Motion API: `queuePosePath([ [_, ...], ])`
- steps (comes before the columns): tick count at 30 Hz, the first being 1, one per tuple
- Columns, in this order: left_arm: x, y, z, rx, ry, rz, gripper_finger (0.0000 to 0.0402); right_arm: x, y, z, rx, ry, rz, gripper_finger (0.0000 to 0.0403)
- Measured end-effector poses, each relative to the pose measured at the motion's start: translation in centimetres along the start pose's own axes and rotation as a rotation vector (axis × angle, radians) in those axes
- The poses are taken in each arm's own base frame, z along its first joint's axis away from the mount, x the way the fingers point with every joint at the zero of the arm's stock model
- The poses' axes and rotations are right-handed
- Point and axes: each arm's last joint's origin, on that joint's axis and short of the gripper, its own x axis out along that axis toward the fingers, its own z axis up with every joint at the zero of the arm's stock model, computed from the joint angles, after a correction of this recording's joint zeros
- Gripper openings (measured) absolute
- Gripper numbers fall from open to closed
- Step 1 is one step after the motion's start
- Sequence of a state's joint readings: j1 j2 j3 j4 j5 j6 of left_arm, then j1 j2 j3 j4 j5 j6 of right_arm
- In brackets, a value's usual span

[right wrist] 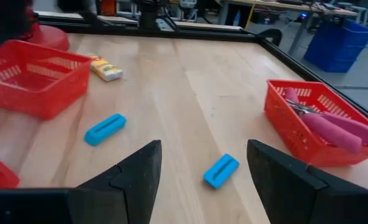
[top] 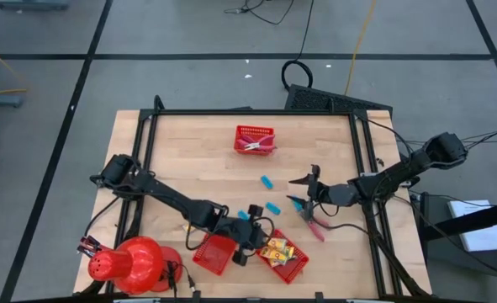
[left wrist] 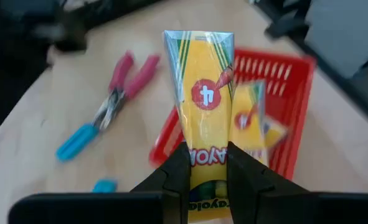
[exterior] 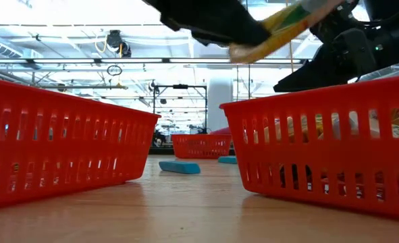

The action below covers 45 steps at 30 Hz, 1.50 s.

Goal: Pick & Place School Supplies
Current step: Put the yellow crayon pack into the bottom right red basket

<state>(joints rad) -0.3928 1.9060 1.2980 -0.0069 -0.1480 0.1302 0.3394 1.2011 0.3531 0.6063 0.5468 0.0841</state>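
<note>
My left gripper (left wrist: 207, 154) is shut on a yellow crayon pack (left wrist: 202, 93) and hovers over the near right red basket (top: 292, 266), which holds more yellow packs (top: 277, 251). In the low view the held pack (exterior: 280, 25) shows tilted above that basket (exterior: 334, 145). My right gripper (right wrist: 203, 149) is open above the table, with two light-blue blocks (right wrist: 104, 129) (right wrist: 221, 170) lying flat ahead of it. Pink-handled scissors (top: 313, 224) lie on the table near my right gripper (top: 302, 191). One more yellow pack (right wrist: 106, 68) lies on the wood. My left gripper pinches the crayon pack between its two fingers (left wrist: 177, 169) at one end (left wrist: 207, 163), on the two narrow sides. The rest of the pack sticks out ahead of the fingers. The pack is lifted clear, tilted, above the near right basket.
A second red basket (top: 215, 254) sits by the near edge left of the first. A third basket (top: 255, 140) near the far edge holds pink-handled scissors (right wrist: 333, 127). A red dome-shaped object (top: 130, 265) stands at the near left corner. Bare wood lies mid-table.
</note>
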Motion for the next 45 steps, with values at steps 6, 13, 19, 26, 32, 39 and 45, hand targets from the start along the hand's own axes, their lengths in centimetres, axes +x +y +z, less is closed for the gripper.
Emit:
queuePosePath([
  [6, 0.3, 1.3, 0.3, 0.012, -0.070, -0.066, 0.0067, 0.2, -0.3, 0.1, -0.002, -0.001, 0.005, 0.0226],
  [13, 2.1, 1.9, -0.2, 0.012, -0.160, -0.211, 0.0067, 0.2, -0.4, 0.1, -0.005, -0.006, 0.002, 0.0226],
  [19, 4.2, 2.0, -2.1, -0.028, -0.119, -0.224, 0.0067, 0.2, -0.4, 0.1, -0.005, -0.006, 0.002, 0.0226],
  [26, 5.4, 2.3, -3.6, -0.087, -0.065, -0.248, 0.0067, 0.2, -0.4, 0.1, -0.005, -0.006, 0.002, 0.0226],
  [32, 5.8, 2.8, -3.9, -0.125, -0.050, -0.235, 0.0115, 0.2, -0.4, 0.1, -0.007, -0.003, 0.002, 0.0226],
  [39, 5.4, 2.8, -3.2, -0.109, -0.106, -0.279, 0.0248, 0.2, -0.4, 0.1, -0.009, 0.000, 0.003, 0.0226],
  [45, 4.8, 3.0, -2.9, -0.089, -0.091, -0.261, 0.0288, 0.2, -0.4, 0.1, -0.009, 0.001, 0.003, 0.0226],
])
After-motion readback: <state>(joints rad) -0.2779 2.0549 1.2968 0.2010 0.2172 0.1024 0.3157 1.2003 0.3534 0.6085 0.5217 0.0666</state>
